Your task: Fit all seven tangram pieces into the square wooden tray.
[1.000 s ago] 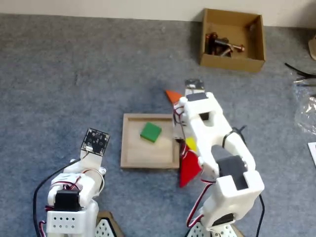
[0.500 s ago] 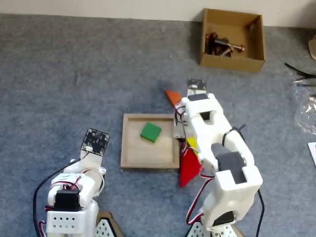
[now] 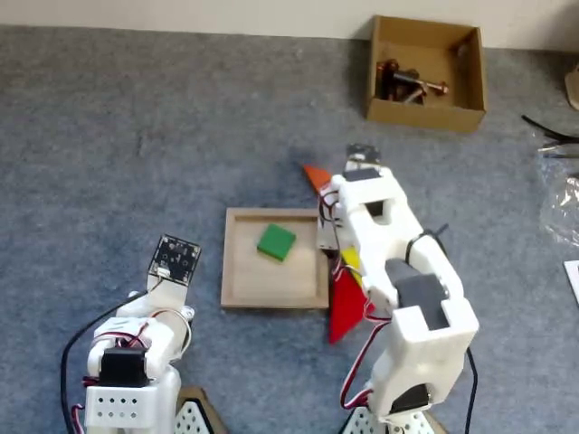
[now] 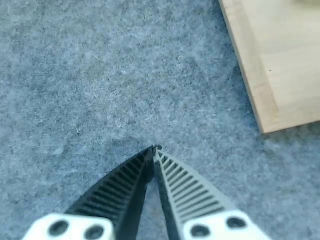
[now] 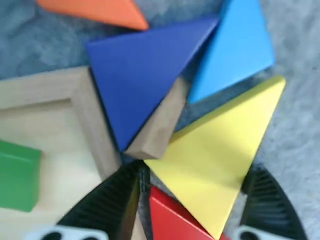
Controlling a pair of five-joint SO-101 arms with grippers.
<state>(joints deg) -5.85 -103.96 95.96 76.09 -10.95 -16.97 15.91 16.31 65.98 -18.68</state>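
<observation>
Only the green piece point(image 3: 276, 241) lies in the tray point(image 3: 271, 297); the other pieces point(image 3: 346, 303) wait beside its right edge. The right pincer point(image 5: 194, 172) is wide open around the yellow triangle point(image 5: 220, 165), the left pincer point(image 4: 154, 150) closed, empty

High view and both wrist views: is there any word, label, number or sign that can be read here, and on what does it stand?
None can be read.
The wooden tray, the green piece, the yellow triangle and the dark blue triangle are plain, with no marks.
The cardboard box shows no print on the walls in view.
The white object at the table's right edge is too small to tell.
</observation>
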